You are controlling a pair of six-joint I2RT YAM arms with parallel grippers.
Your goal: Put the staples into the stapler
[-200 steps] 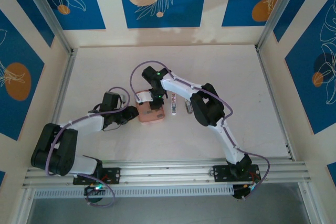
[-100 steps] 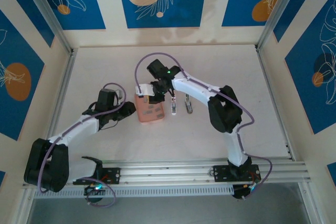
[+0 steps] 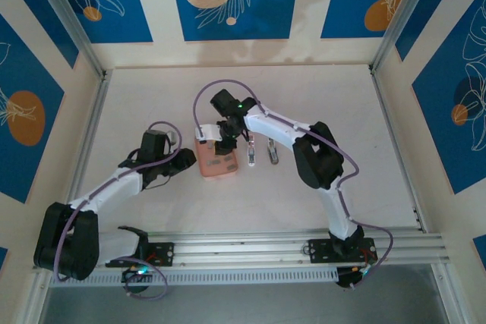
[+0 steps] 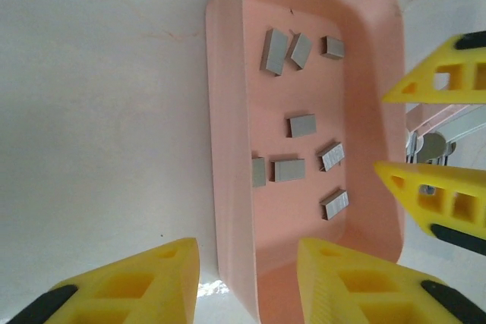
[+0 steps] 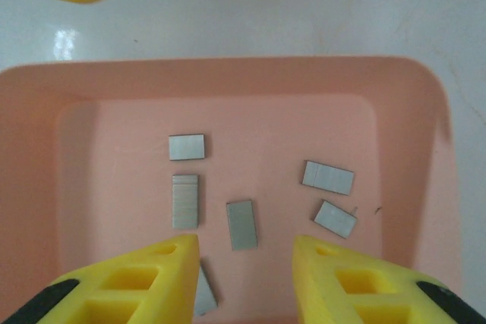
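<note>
Right hand (image 5: pixel 244 242): released, held over the tray (image 5: pixel 250 66).
Left hand (image 4: pixel 244 256): released, tray wall straddled at 9 o'clock.
Staples (image 5: pixel 241 224): scattered inside tray.
Stapler (image 3: pixel 249 155): laid on desk (image 3: pixel 342 111), 3 o'clock of tray.

On the right wrist camera, one of the staples (image 5: pixel 206 297) sits half behind a finger (image 5: pixel 137 282) of my right gripper (image 5: pixel 244 240), and the tray (image 5: pixel 410 127) runs off the bottom edge. From above, that gripper covers the tray's far end, the staples are too small for me to count, and the stapler (image 3: pixel 250 155) is a mere blur.
</note>
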